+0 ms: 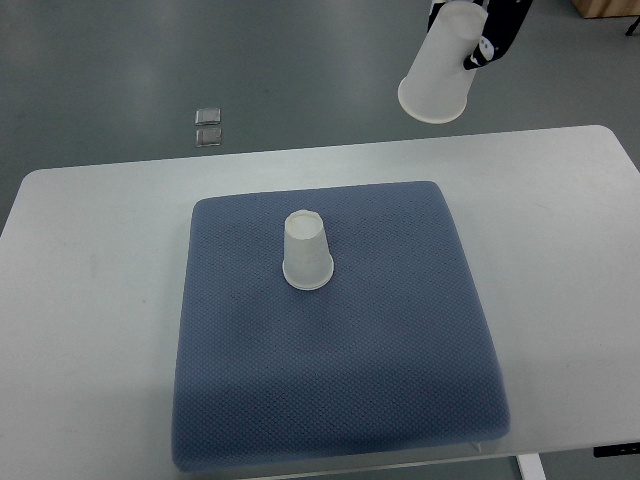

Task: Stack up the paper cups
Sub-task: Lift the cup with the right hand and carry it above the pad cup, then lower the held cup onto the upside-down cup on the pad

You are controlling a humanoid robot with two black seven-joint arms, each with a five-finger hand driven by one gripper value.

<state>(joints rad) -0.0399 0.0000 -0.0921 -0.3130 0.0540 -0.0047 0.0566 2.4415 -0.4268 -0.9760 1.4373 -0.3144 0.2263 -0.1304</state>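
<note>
You had one hand (487,40) at 1 o'clock at the top edge, dark fingers wrapped around a white paper cup (443,68). That held cup was tilted, mouth down and toward 7 o'clock, hanging in the air beyond the worktop's far edge. You couldn't tell which arm the hand belonged to; the arm was cut off by the frame. Second paper cup (306,250) stood upside down, rim on the blue pad (340,390), slightly toward 11 o'clock of the pad centre, well apart from the held one. Pad lay flat mid-worktop (90,300). Two small clear objects (208,127) sat on the floor at 11 o'clock.
</note>
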